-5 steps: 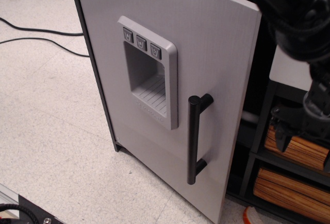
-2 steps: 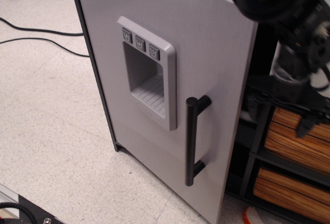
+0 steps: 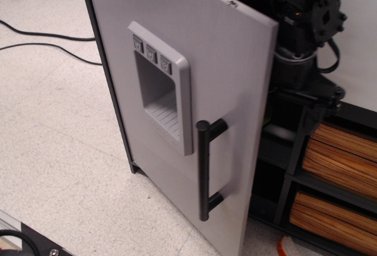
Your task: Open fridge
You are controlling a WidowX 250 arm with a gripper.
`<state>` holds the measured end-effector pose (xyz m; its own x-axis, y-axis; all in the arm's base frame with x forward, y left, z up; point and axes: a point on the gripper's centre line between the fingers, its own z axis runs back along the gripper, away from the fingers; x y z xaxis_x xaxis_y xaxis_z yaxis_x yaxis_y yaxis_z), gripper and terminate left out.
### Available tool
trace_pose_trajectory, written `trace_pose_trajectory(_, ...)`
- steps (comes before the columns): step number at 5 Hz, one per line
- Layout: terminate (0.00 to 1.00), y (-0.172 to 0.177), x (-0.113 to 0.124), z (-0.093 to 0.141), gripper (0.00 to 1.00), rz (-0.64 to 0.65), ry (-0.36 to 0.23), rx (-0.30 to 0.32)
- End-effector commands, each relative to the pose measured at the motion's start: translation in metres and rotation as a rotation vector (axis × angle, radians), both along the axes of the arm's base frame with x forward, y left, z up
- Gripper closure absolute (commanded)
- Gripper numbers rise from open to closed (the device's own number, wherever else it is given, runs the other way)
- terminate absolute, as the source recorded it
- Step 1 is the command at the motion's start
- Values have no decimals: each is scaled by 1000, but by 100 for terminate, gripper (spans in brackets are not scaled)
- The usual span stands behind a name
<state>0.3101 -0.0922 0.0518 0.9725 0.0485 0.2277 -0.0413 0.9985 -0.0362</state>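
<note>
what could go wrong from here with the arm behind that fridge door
1. The arm sits in the narrow gap between the fridge door and the cabinet; pushing further could knock the cabinet frame or its wooden-looking bins.
2. The tool itself is hidden behind the door, so contact can't be checked; it might slip off the edge.
3. The door could swing further open.

Arm (image 3: 297, 62) fills gap between fridge (image 3: 177, 91) door, cabinet (image 3: 336, 150).
</note>
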Motion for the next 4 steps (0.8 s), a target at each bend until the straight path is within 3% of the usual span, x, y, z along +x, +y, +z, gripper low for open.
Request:
trace_pose_trajectory(1,0,48,-42,27,0,-18,-30,0)
trace_pose_trajectory(3,0,98,-103,23,0,-103,-46,59)
trace_pose_trajectory(4,100,126,-128,24,0,-147,-48,75)
